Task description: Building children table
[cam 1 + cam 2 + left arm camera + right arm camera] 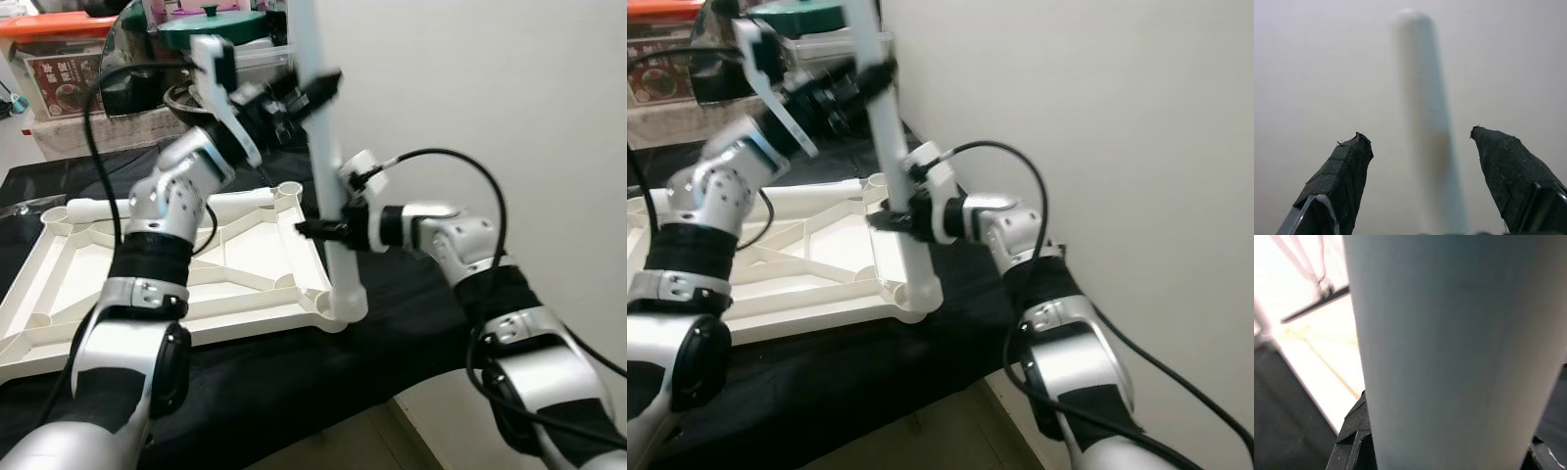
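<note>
Black cloth covers the desk (294, 382), where the upturned white tabletop (235, 284) lies. A white leg (328, 196) is held upright beside its near corner, pinched by the right tool (315, 227); the left tool (312, 96), spread, flanks it higher.

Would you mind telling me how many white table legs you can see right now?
2. One table leg is held upright beside the tabletop's near right corner, with the left gripper and right gripper at it. A second leg lies across the far edge. Others may be hidden.
</note>
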{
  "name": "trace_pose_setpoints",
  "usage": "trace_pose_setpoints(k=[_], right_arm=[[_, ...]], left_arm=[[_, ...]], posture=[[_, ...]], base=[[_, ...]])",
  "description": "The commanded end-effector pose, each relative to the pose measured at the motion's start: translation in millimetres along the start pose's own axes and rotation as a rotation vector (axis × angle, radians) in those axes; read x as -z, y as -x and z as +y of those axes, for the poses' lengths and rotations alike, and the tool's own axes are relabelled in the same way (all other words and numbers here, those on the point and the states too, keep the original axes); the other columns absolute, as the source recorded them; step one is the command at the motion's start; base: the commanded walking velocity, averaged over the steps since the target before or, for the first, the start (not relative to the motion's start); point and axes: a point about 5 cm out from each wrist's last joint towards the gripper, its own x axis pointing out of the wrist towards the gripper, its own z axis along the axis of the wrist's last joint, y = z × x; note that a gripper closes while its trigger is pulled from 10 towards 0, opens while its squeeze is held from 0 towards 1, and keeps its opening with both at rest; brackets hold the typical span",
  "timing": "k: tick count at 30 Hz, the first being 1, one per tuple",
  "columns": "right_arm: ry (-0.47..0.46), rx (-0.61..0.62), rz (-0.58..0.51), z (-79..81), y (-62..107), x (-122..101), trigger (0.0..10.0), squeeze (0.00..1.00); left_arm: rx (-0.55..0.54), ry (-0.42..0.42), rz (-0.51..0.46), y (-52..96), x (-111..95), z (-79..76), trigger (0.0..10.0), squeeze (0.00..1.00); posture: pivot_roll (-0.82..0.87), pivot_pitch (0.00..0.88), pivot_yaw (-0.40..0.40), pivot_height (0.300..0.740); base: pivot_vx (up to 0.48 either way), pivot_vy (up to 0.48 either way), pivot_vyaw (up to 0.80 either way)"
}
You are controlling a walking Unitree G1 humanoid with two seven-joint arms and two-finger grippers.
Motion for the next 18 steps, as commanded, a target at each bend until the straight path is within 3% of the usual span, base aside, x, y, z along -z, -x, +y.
trace_pose_setpoints(k=[1, 6, 7, 9, 10, 11, 13, 16, 18], right_arm=[[-0.002, 0.027, -0.071, -3.8, 3.4, -13.7, 0.0, 0.00], [-0.015, 0.223, -0.294, -22.1, 17.7, -37.3, 0.0, 0.00], [-0.017, 0.288, -0.395, -26.0, 24.3, -46.0, 10.0, 0.00], [-0.034, 0.362, -0.518, -28.8, 33.8, -54.2, 10.0, 0.00], [-0.034, 0.362, -0.518, -28.8, 33.8, -54.2, 10.0, 0.00], [-0.014, 0.412, -0.568, -27.6, 38.3, -54.6, 10.0, 0.00], [0.048, 0.454, -0.573, -21.4, 38.3, -47.5, 10.0, 0.00], [0.064, 0.465, -0.574, -17.5, 36.8, -42.1, 10.0, 0.00], [0.082, 0.474, -0.586, -6.3, 32.2, -29.2, 10.0, 0.00]], left_arm=[[-0.043, -0.011, -0.046, 2.5, -8.6, 3.0, 10.0, 0.00], [-0.155, -0.038, -0.097, 16.9, -11.1, 5.2, 10.0, 0.00], [-0.213, -0.071, -0.104, 26.4, -6.1, 5.7, 10.0, 0.00], [-0.314, -0.096, -0.103, 43.2, 5.1, 6.9, 10.0, 0.00], [-0.314, -0.096, -0.103, 43.2, 5.1, 6.9, 10.0, 0.00], [-0.393, -0.128, -0.055, 59.4, 19.5, 6.7, 10.0, 0.00], [-0.442, -0.113, -0.004, 77.5, 38.4, 1.5, 10.0, 0.00], [-0.463, -0.122, 0.031, 86.4, 48.6, -2.6, 10.0, 0.00], [-0.474, -0.216, 0.144, 105.2, 72.3, -16.6, 10.0, 0.00]], posture=[[0.09, 0.000, 0.005, 0.740], [0.09, 0.000, 0.005, 0.740], [0.09, 0.000, -0.001, 0.740], [0.09, 0.000, -0.002, 0.740], [0.09, 0.000, -0.002, 0.740], [0.09, 0.000, 0.002, 0.740], [0.09, 0.000, 0.000, 0.740], [0.08, 0.000, -0.006, 0.740], [0.08, 0.000, -0.015, 0.740]], base=[[0.000, 0.000, 0.00], [0.000, 0.000, 0.00], [0.000, 0.000, 0.00], [0.000, 0.000, 0.00], [0.000, 0.000, 0.00], [0.000, 0.000, 0.00], [0.000, 0.000, 0.00], [0.000, 0.000, 0.00], [0.000, 0.000, 0.38]])
